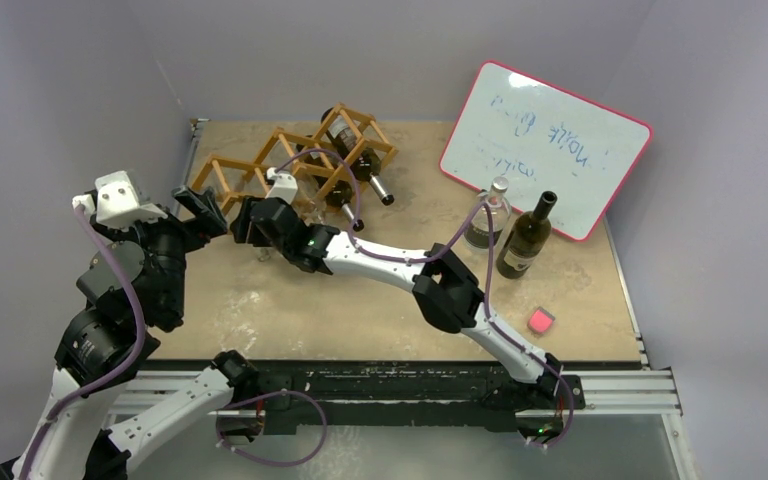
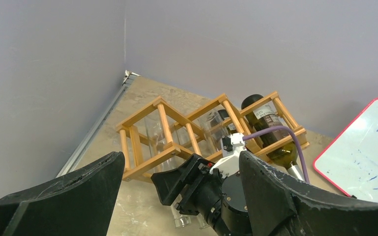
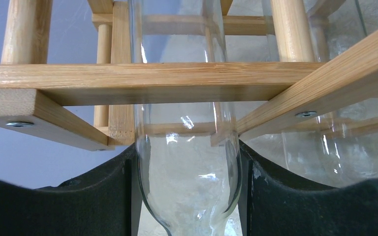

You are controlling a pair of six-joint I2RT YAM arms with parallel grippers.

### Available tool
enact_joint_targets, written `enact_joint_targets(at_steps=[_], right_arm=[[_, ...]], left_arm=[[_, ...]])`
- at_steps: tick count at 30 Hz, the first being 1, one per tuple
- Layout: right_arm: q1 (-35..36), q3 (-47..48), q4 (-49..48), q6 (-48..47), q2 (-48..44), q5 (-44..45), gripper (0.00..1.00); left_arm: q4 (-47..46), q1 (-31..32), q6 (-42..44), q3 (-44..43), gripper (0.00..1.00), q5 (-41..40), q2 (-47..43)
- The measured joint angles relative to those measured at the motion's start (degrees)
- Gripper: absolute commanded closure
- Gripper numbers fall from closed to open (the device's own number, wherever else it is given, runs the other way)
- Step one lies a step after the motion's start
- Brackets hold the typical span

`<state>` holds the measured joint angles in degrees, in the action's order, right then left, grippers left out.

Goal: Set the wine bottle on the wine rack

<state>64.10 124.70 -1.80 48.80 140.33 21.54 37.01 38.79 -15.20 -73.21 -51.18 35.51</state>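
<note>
Wine bottle (image 3: 187, 187): clear glass, clamped between the right gripper's (image 3: 187, 164) black fingers (image 3: 103, 191), one pad on each side of the body. In the right wrist view the bottle runs toward 12 o'clock, passing behind the near slat of the wine rack (image 3: 152, 78) and on into the lattice. A second clear bottle (image 3: 334, 147) sits in the cell next door at 3 o'clock. Which cell the held bottle is in is not clear from the top view.

In the top view the rack (image 1: 290, 165) lies at about 10 o'clock from the middle of the table (image 1: 360, 310). Two dark bottles lie in its right-hand cells, necks pointing to 5 o'clock: upper dark bottle (image 1: 362, 152), lower dark bottle (image 1: 340, 195). The right gripper (image 1: 250, 218) is at the rack's 6 o'clock edge.

The left gripper (image 1: 200, 205) is just beside the rack's 9 o'clock end, fingers wide apart and holding nothing.

Whiteboard (image 1: 550, 145) leans at 2 o'clock. At 3 o'clock, two bottles stand upright side by side: a standing clear bottle (image 1: 490, 220) and a standing dark bottle (image 1: 527, 235). A small pink block (image 1: 540, 320) sits at 4 o'clock.
</note>
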Motion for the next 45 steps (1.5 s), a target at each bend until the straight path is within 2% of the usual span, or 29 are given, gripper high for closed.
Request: enact_joint_targets(at_steps=[4, 10, 16, 20, 27, 33, 38, 45], right_arm=[[0.0, 0.2, -0.3, 0.0, 0.3, -0.3, 0.57], [0.0, 1.2, -1.0, 0.0, 1.9, -1.6, 0.45], [0.1, 1.2, -1.3, 0.0, 2.0, -1.6, 0.31], [0.0, 1.2, -1.7, -0.1, 2.0, -0.5, 0.15], [-0.1, 0.2, -3.3, -0.4, 1.7, 0.5, 0.13], [-0.3, -4.7, -6.5, -1.3, -1.2, 0.4, 0.13], [-0.3, -10.3, -9.8, -2.8, -8.3, 0.5, 0.12], [-0.3, -18.6, -15.3, -5.1, -19.6, 2.1, 0.18]], left_arm=[[0.0, 0.1, 0.0, 0.0, 0.15, -0.1, 0.0], [0.0, 1.0, 0.8, 0.1, 0.15, -0.2, 0.0], [0.0, 1.5, 1.3, 0.1, 0.15, -0.5, 0.0], [0.0, 1.5, 1.3, 0.1, 0.15, -0.8, 0.0], [0.0, 1.5, 1.3, 0.1, 0.15, -1.1, 0.0], [0.0, 1.5, 1.3, 0.1, 0.15, -1.6, 0.0], [-0.1, 1.5, 1.3, 0.1, 0.15, -2.1, 0.0], [-1.0, 1.6, 1.6, -0.1, 0.15, -2.7, -0.5]])
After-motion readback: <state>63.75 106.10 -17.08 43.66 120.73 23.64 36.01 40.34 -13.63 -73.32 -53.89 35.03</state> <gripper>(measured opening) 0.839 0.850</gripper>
